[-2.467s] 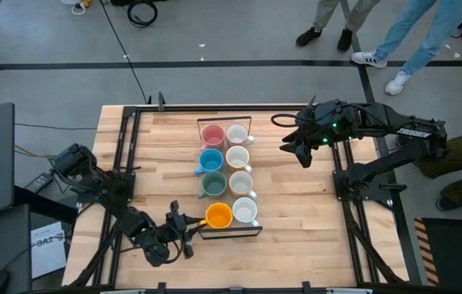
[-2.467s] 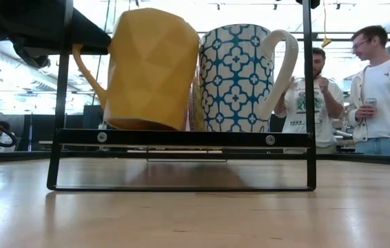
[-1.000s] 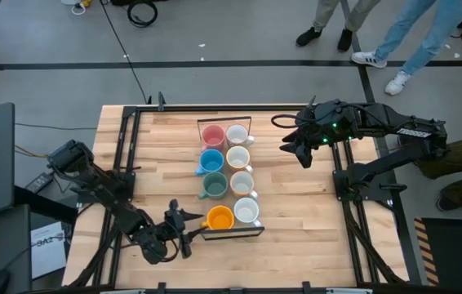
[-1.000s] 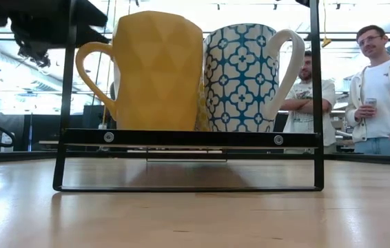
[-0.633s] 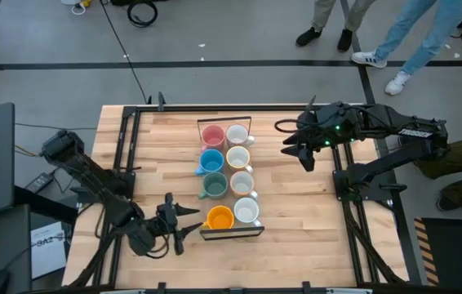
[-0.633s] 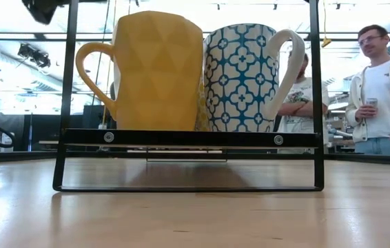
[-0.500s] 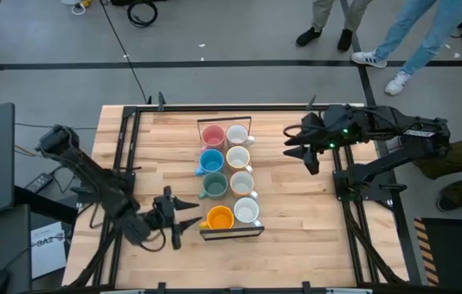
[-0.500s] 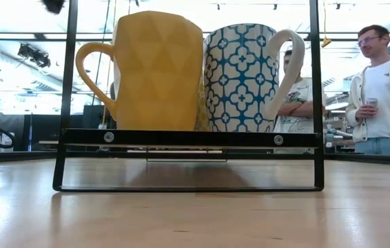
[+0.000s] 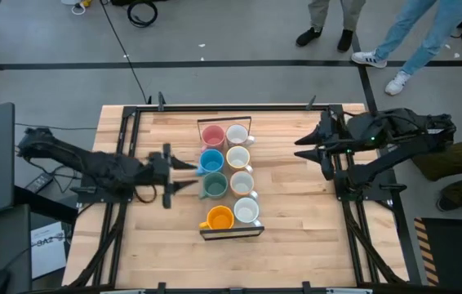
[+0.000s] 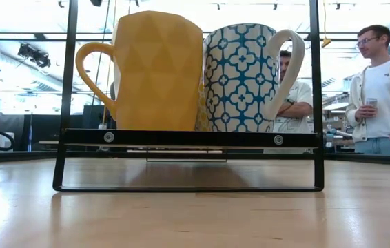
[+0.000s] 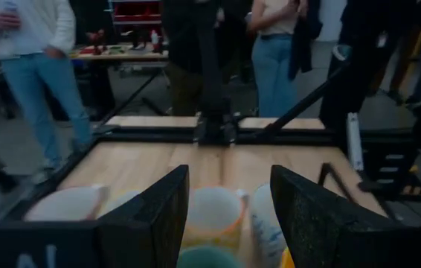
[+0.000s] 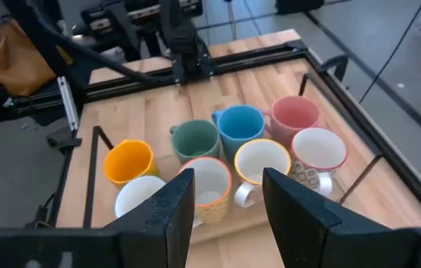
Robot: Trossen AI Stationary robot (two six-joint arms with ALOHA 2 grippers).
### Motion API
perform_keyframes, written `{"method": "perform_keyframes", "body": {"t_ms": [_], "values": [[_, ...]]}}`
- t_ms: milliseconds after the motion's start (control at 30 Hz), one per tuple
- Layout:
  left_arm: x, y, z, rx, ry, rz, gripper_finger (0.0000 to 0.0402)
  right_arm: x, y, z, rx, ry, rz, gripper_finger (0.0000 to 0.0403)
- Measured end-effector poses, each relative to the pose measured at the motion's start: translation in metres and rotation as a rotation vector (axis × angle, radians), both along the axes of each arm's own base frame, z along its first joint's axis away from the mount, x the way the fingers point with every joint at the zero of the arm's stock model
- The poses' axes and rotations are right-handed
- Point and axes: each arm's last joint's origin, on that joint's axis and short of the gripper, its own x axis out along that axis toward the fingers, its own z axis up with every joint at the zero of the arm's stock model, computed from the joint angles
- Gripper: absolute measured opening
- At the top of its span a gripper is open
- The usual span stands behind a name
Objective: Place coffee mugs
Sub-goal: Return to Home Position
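Several coffee mugs stand upright in two rows on a black wire rack (image 9: 231,233) at mid-table: pink (image 9: 212,135), blue (image 9: 211,161), teal (image 9: 213,186) and orange (image 9: 219,218) on the left, white ones (image 9: 237,158) on the right. In the low view the orange mug (image 10: 157,69) and a blue-patterned white mug (image 10: 243,76) stand at the rack's near end. My left gripper (image 9: 190,175) (image 11: 229,175) hovers open just left of the blue and teal mugs, pointing at them. My right gripper (image 9: 303,149) (image 12: 225,179) hangs open, high, right of the rack.
Black frame rails (image 9: 125,163) run along the table's left and right sides. Bare wood (image 9: 288,204) shows on both sides of the rack. People (image 10: 381,89) stand beyond the table's far edge.
My left gripper has risen from beside the orange mug at the table's near edge and swung toward the far edge, turning level beside the blue and teal mugs. My right gripper has drawn back a little toward the right edge. The orange mug, tilted before, has settled upright.
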Motion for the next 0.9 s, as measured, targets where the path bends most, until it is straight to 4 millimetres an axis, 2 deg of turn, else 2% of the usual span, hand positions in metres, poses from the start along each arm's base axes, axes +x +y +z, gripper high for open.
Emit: {"method": "perform_keyframes", "body": {"t_ms": [100, 167, 300, 500, 700, 900], "values": [[-0.020, 0.012, 0.003, 0.014, 0.018, 0.026, 0.0196, -0.004, 0.000, 0.002, -0.027, -0.012, -0.001, 0.0164], [-0.033, 0.018, -0.002, 0.016, 0.022, 0.038, 0.0196, -0.006, 0.000, 0.002, -0.045, -0.015, 0.002, 0.0164], [-0.057, 0.026, -0.029, 0.012, 0.011, 0.044, 0.0196, -0.008, -0.001, 0.000, -0.086, -0.012, -0.003, 0.0164], [-0.086, 0.037, -0.064, -0.037, -0.079, 0.085, 0.0196, -0.017, -0.004, -0.018, -0.087, -0.019, -0.007, 0.0165], [-0.104, 0.043, -0.083, -0.041, -0.154, 0.087, 0.0196, -0.043, -0.010, -0.029, -0.064, -0.098, -0.007, 0.0165], [-0.115, 0.047, -0.096, -0.021, -0.174, 0.109, 0.0196, -0.073, -0.018, -0.049, -0.037, -0.185, -0.011, 0.0165]]}}
